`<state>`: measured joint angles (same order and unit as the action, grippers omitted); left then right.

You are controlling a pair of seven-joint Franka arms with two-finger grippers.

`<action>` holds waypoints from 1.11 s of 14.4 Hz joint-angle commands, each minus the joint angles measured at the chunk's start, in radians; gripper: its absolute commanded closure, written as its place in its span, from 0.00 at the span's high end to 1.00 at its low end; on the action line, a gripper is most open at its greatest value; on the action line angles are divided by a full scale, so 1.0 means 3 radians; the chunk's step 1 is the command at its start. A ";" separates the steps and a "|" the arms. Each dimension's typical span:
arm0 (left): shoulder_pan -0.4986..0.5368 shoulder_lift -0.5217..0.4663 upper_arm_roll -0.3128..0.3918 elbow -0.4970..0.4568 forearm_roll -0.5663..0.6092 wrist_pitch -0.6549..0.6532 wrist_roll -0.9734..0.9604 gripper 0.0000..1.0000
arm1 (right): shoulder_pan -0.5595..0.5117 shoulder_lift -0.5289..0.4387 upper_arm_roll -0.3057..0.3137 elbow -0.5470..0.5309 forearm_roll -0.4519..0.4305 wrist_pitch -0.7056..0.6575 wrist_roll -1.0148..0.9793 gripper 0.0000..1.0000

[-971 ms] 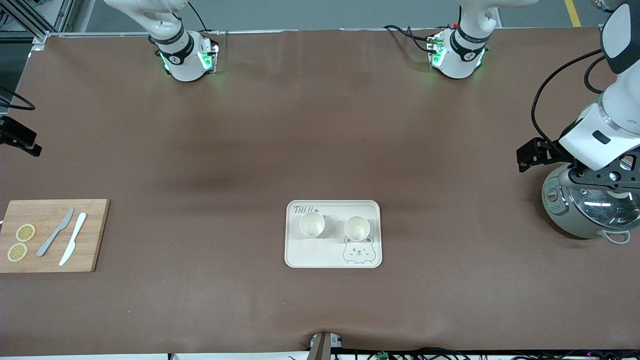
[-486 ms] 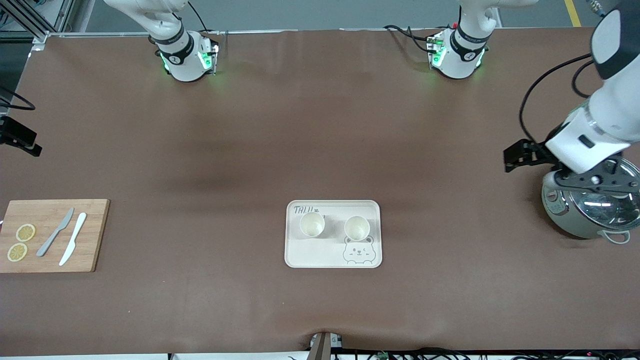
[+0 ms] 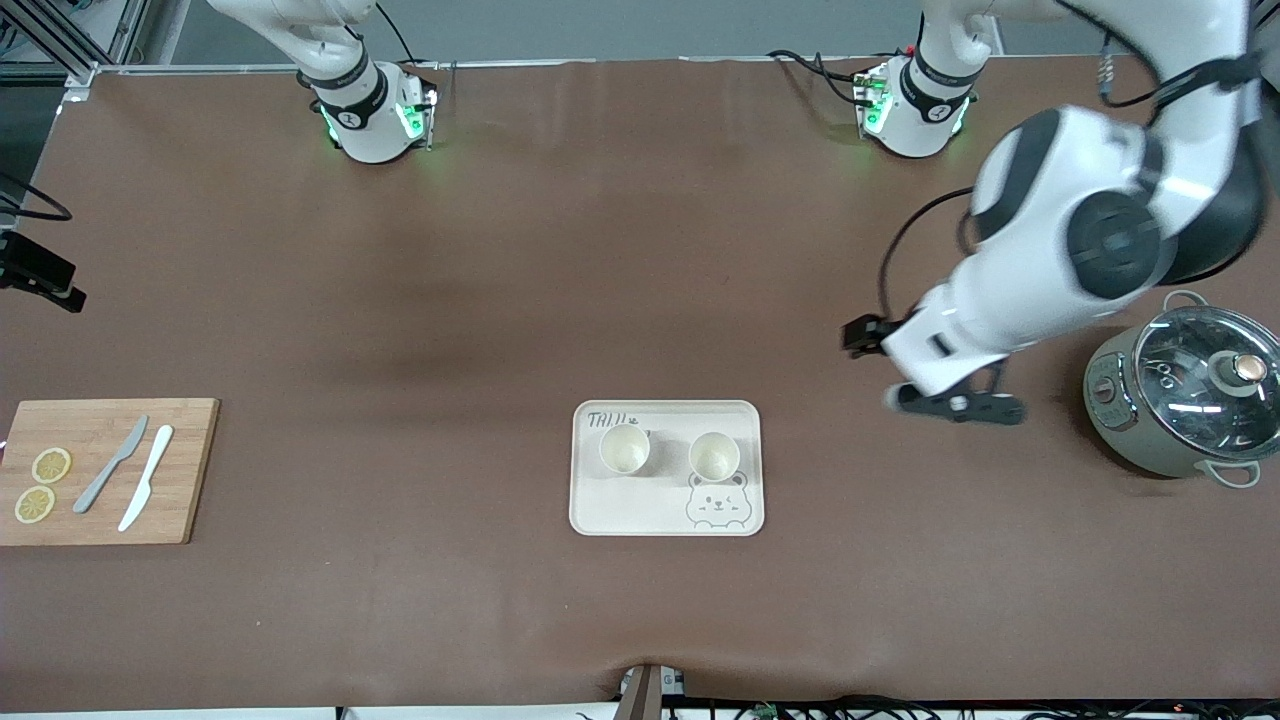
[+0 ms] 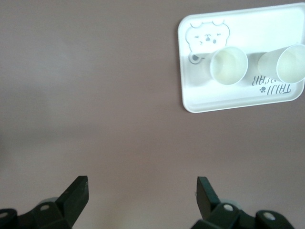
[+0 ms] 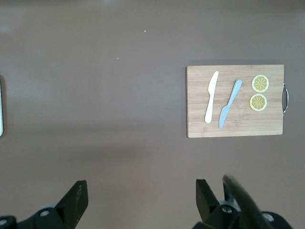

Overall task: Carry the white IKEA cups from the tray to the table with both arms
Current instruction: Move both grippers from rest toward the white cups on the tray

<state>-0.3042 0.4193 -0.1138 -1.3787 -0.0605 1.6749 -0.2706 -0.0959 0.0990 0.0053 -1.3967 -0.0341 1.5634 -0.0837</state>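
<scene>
Two white IKEA cups, one (image 3: 624, 448) and the other (image 3: 714, 456), are seen upright side by side on one bear-print tray (image 3: 600, 510) at the middle of the bench (image 3: 500, 280). The left tool (image 3: 955, 405), fingers spread and empty, is held over bare bench between the tray and one lidded cooker (image 3: 1180, 390). The right tool (image 5: 138, 200), likewise spread, is held above the bench, where one cutting board (image 3: 185, 470) carries two knives and two lemon slices.
</scene>
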 commanded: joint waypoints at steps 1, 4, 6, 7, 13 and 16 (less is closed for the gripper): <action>-0.0014 0.0065 -0.0014 0.0024 0.0018 0.0072 -0.0085 1.00 | 0.0013 0.0018 -0.0002 0.0043 0.0032 -0.0016 -0.0012 1.00; -0.0039 0.0294 -0.0025 0.0014 0.0007 0.0689 -0.0212 1.00 | 0.0125 0.0007 0.0008 0.0074 0.0022 -0.0016 -0.0007 1.00; 0.0022 0.0443 -0.0025 0.0014 0.0033 0.1063 -0.0218 1.00 | 0.0247 0.0007 0.0013 0.0100 0.0006 -0.0006 0.0028 1.00; 0.0047 0.0504 -0.0025 0.0019 0.0038 0.1166 -0.0198 1.00 | 0.0294 0.0007 0.0013 0.0140 0.0011 -0.0001 0.0155 1.00; 0.0002 0.0974 -0.0025 0.0014 0.0012 0.2045 -0.0274 1.00 | 0.0845 0.0568 0.0018 0.0171 0.0441 0.0600 0.1324 1.00; -0.0212 0.1174 -0.0020 0.0019 0.0027 0.2240 -0.0426 1.00 | 0.1392 0.1049 0.0003 0.0181 0.0298 0.1118 0.1939 1.00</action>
<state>-0.3244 0.7380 -0.1225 -1.3888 -0.0605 2.3171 -0.3477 0.2339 0.3137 0.0194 -1.3821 0.0798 1.8453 0.3867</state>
